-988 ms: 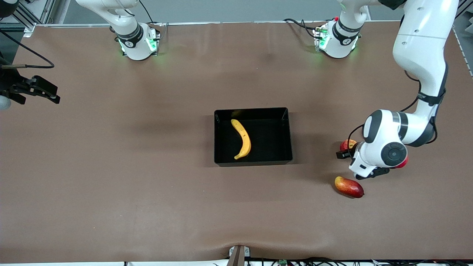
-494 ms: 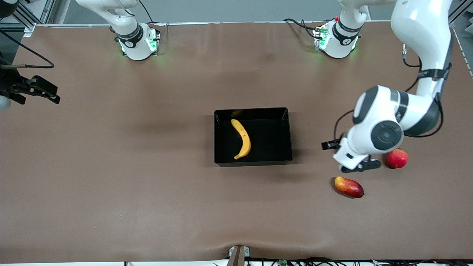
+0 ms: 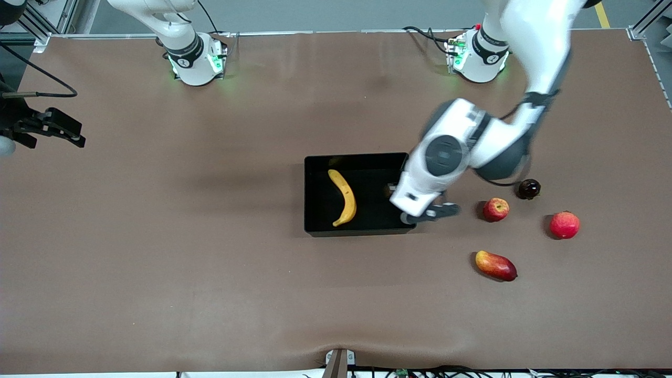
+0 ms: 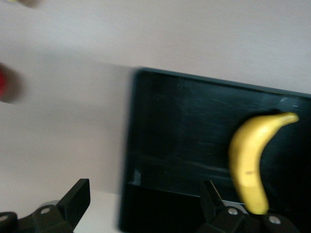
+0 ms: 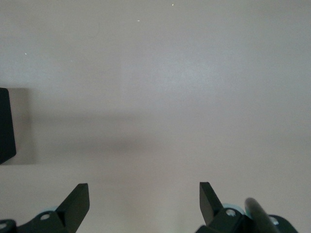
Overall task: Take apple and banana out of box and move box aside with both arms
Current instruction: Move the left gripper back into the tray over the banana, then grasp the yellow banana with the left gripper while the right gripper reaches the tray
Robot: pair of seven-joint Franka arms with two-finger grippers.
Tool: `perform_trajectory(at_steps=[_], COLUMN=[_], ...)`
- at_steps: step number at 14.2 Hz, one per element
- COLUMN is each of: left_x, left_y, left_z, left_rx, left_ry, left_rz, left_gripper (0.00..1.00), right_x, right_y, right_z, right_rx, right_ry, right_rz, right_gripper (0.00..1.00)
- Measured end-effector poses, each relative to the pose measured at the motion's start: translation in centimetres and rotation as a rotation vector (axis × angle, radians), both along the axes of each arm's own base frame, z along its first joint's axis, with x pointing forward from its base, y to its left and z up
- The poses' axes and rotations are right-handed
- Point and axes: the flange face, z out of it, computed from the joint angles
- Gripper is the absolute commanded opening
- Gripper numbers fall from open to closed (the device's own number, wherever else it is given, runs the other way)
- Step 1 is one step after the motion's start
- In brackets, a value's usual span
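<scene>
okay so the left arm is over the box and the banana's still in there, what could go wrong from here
The open left gripper hangs over the box wall at the left arm's end; descending there, a finger could hit the rim and shove the box.

The banana lies toward the box's other end, so a grasp may miss.

The apple lies on the table nearby, possibly bumped.

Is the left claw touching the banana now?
Apart. In the left wrist view, the open left claw stands empty over the box wall, and bare black floor separates it from the banana, which lies flat inside.

Brown table [image 3: 210, 273] — box [image 3: 315, 229], apple [image 3: 495, 209]
</scene>
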Motion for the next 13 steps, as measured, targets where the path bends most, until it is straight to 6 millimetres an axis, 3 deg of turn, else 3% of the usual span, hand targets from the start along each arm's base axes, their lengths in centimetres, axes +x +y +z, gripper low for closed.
perform_trajectory(at_steps=[2,5,10,13], left_x=[-1.1,-2.1,-3.6,-4.5], left_y=[-4.3,-8.1,-11.2,-12.6], left_z=[-2.2,-6.2,-11.8,-14.5], left_rx=[-0.050,-0.084,-0.063,-0.036], left_ry=[-0.044,-0.112,-0.127,-0.144], left_rz=[0.027,0.028,-0.016,-0.021], left_gripper=[1.00,1.00,1.00,1.00], right_x=[0.0,0.0,0.5,2.4], right_y=[0.0,0.0,0.0,0.0], right_z=[0.0,-0.1,-0.9,-4.7], right_rx=[0.000,0.000,0.000,0.000], right_ry=[0.000,0.002,0.016,0.077], right_rz=[0.000,0.000,0.001,0.001], right_gripper=[1.00,1.00,1.00,1.00])
